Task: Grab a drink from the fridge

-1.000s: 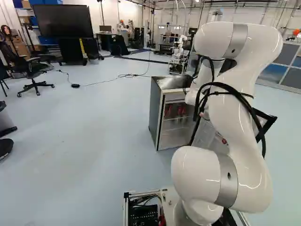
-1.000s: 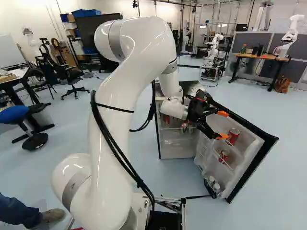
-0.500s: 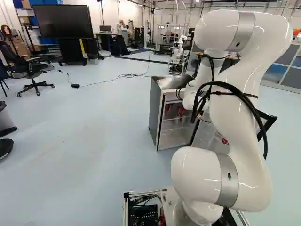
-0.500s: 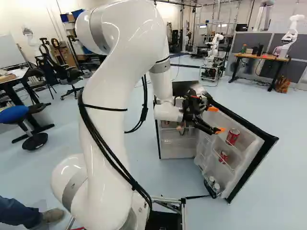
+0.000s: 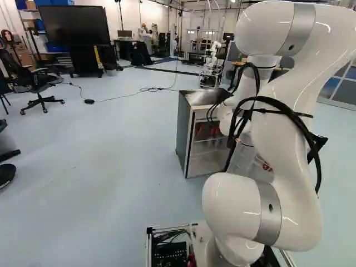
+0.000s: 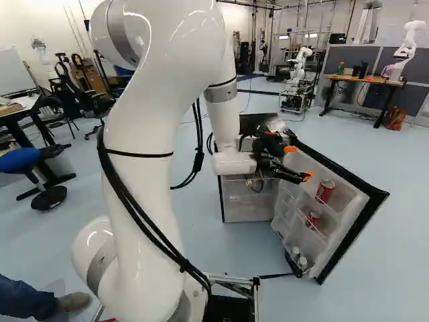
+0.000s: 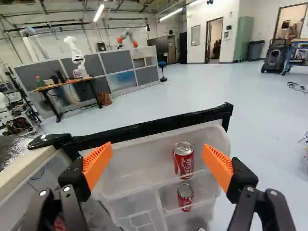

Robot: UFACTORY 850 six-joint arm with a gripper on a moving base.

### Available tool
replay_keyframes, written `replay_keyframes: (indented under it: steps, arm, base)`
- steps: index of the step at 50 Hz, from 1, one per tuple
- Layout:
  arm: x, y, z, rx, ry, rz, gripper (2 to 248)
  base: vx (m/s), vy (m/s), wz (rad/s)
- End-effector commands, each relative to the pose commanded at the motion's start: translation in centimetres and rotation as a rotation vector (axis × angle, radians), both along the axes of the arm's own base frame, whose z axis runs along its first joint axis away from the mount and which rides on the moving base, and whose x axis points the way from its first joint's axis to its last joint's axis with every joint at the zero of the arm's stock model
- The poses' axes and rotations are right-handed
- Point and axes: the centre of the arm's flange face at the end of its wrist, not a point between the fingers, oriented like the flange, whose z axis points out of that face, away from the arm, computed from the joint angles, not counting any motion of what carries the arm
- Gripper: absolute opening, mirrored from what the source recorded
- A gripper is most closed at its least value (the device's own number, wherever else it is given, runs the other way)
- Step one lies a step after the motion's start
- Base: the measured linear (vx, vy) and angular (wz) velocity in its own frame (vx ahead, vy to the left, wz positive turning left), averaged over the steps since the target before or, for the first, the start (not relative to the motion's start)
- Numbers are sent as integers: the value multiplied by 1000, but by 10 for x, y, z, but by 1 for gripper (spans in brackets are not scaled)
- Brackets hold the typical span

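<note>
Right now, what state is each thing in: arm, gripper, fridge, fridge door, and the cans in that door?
Arm: reaching toward the door
Gripper: open, holding nothing
Fridge: standing, interior exposed
Fridge door: swung open
Upper can: upright in the top door shelf, ungripped
Lower can: upright one shelf down, ungripped

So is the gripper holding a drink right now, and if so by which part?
Nothing is held: the gripper is open, and the upper red can stands in the door shelf.
</note>
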Motion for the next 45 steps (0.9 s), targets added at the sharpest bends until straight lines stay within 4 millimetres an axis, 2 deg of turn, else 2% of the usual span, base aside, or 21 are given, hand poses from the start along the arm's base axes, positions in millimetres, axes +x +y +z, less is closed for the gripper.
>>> replay_keyframes:
  steps: [17, 45]
  arm:
    - [-18, 11, 5, -18, 33, 158, 247]
    - [-51, 43, 13, -43, 80, 429, 247]
  base:
    - [0, 0, 0]
    - [0, 0, 0]
